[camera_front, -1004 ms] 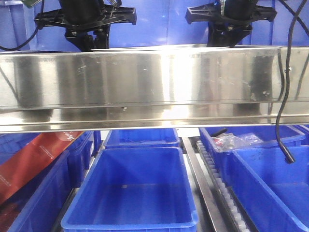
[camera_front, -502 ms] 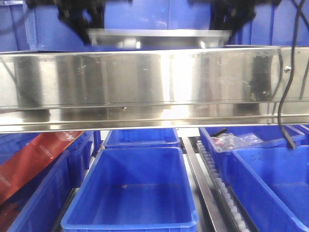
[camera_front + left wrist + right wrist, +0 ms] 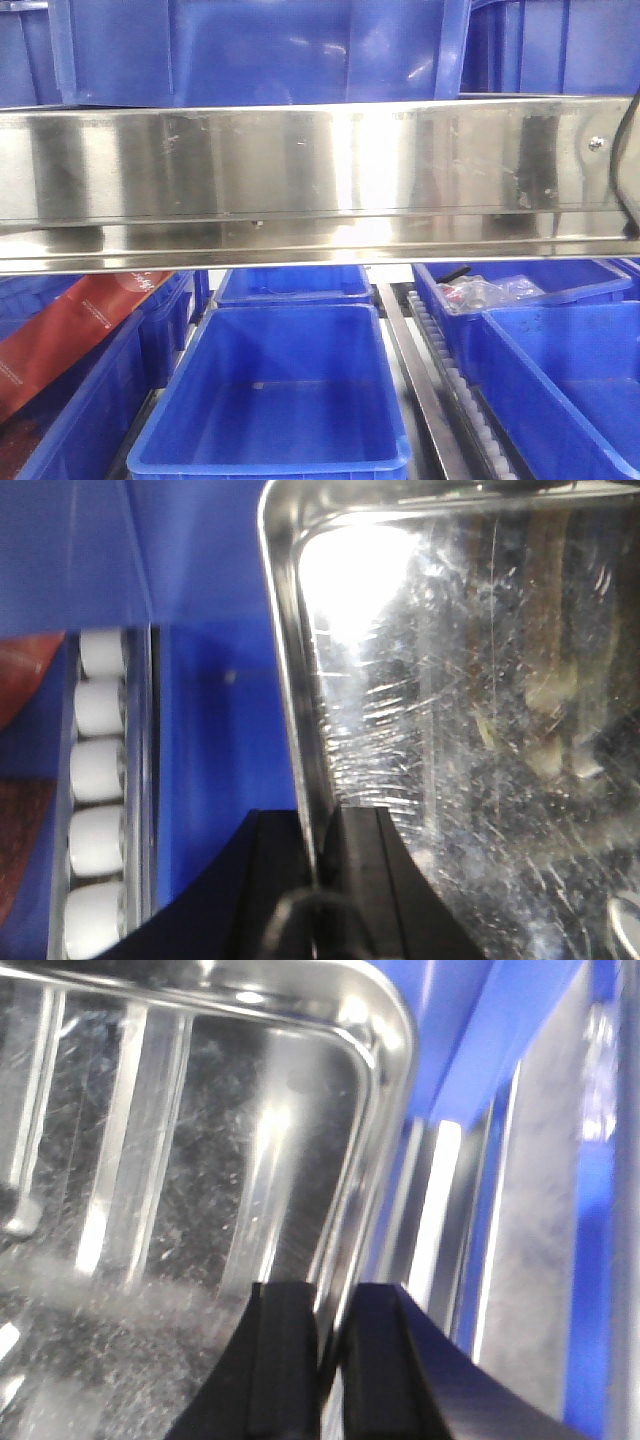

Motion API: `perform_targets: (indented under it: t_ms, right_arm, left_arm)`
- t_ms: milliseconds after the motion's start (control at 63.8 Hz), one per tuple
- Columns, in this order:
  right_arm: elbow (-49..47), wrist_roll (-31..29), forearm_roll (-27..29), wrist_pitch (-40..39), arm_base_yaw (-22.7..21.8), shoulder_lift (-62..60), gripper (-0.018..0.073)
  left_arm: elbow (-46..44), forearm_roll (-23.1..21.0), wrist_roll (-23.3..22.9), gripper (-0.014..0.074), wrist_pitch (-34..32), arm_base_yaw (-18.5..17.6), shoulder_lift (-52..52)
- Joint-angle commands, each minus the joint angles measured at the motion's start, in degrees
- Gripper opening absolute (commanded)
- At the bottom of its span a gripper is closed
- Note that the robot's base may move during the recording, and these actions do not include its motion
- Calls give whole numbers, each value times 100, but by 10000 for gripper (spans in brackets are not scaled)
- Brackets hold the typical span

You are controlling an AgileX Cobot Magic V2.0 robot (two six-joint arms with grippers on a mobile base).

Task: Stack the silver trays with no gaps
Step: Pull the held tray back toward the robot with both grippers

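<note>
One silver tray (image 3: 480,730) fills most of the left wrist view, scratched and shiny inside. My left gripper (image 3: 322,825) is shut on its left rim, one finger inside the tray and one outside. The right wrist view shows the same tray (image 3: 150,1210) from its other side, where my right gripper (image 3: 328,1310) is shut on the right rim near a rounded corner. Neither the tray nor the grippers appear in the front view. Only this one tray is in view.
A long polished steel rail (image 3: 320,180) crosses the front view, with blue bins behind it. Below it an open blue bin (image 3: 275,400) stands in the middle, another bin (image 3: 560,380) at right and a red box (image 3: 70,335) at left. White rollers (image 3: 98,810) run under the tray's left side.
Both arms lifted the tray from behind the steel rail and rose out of the top of the front view. They no longer show there.
</note>
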Motion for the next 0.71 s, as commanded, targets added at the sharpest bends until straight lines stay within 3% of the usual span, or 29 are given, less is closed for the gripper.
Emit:
perform_targets:
  t_ms: [0,345,690]
  right_arm:
    - [-52,-109,-220,-356,-31,-293,-85]
    - [-52,-109,-220,-1561,-31,-638,-85]
    - [-52,-109,-220,-1893,-31,-638,-87]
  left_arm:
    - [-29,267,79,-16,-306,10,-257]
    - [-29,607,79,-16,-1597,10,-618]
    - [-29,659,79,-16,-1952,10,-618]
